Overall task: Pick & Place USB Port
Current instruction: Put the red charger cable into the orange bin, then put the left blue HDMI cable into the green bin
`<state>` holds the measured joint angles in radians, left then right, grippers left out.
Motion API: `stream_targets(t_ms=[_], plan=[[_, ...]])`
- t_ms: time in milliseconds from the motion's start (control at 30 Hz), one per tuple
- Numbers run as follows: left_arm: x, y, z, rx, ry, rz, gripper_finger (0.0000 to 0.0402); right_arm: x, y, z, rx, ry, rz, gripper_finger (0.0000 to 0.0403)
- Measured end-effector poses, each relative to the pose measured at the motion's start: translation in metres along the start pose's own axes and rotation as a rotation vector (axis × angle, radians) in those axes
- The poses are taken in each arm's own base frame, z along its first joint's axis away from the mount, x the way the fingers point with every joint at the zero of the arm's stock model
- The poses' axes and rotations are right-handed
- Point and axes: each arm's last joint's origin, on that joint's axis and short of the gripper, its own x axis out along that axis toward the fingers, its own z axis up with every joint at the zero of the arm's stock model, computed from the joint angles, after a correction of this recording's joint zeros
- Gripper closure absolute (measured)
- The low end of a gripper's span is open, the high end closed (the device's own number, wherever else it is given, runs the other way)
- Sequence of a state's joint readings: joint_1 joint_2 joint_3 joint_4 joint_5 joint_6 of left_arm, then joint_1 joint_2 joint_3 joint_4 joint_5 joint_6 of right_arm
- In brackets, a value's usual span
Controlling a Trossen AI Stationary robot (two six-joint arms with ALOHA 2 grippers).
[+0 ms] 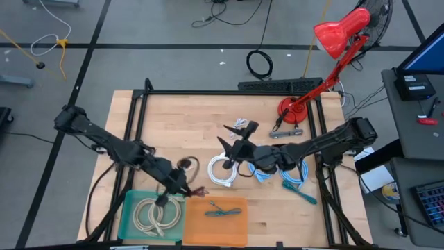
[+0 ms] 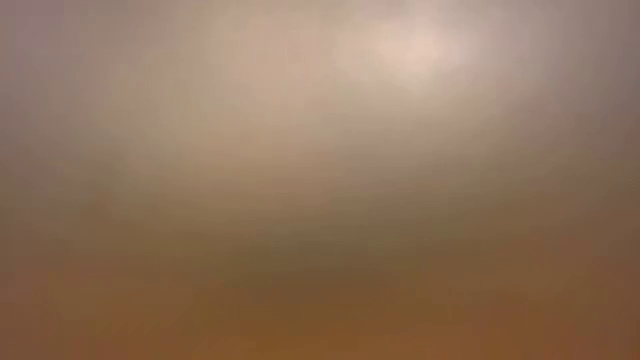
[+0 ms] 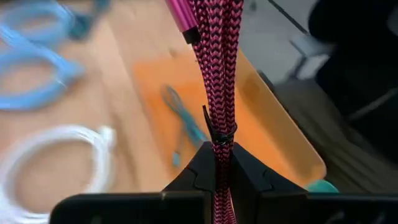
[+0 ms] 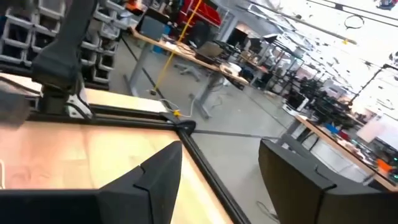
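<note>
My left gripper is shut on a pink-and-black braided cable, just beyond the green tray that holds beige cable coils. In the left wrist view the cable runs forward from the gripper over the orange tray, with a pink plug beside it. My right gripper is open above the white cable coil. Nothing lies between its fingers in the right wrist view. The low view shows only blur. My left gripper pinches the braided cable's gathered strands between its two fingers, right at a thin dark tie around the bundle. Several strands lie side by side in the hold and run straight on past the fingertips. Whether the cable is clear of the table I cannot tell.
A teal cable lies in the orange tray. Blue cable coils sit under the right arm, and a teal tool lies near them. A red desk lamp stands at the far right. A black frame borders the table.
</note>
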<state>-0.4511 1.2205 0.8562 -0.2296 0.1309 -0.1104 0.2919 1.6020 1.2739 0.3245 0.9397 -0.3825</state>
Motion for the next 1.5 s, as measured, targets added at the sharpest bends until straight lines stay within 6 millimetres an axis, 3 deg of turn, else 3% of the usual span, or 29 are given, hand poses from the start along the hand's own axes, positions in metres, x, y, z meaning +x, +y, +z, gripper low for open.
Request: stream_targets(t_ms=[267, 400, 767, 933, 1233, 1500], plan=[[0.066, -0.003, -0.014, -0.176, 0.067, -0.229, 0.0383, 0.010, -0.007, -0.006, -0.009, 0.033, -0.034, 0.0202], [0.081, 0.003, -0.017, -0.152, 0.051, -0.235, 0.0383, 0.012, -0.008, -0.009, -0.014, 0.054, -0.039, 0.0200], [0.089, 0.043, -0.036, -0.201, 0.188, -0.126, 0.0383, 0.010, -0.007, -0.009, -0.031, 0.070, -0.071, 0.0205], [0.098, 0.048, -0.045, -0.190, 0.225, -0.141, 0.0381, 0.010, -0.007, -0.009, -0.031, 0.070, -0.072, 0.0206], [0.100, 0.053, -0.043, -0.179, 0.184, -0.014, 0.0279, 0.010, -0.007, -0.009, -0.028, 0.069, -0.069, 0.0206], [0.088, 0.046, -0.030, -0.110, 0.114, -0.002, 0.0247, 0.010, -0.007, -0.009, -0.029, 0.069, -0.069, 0.0206]])
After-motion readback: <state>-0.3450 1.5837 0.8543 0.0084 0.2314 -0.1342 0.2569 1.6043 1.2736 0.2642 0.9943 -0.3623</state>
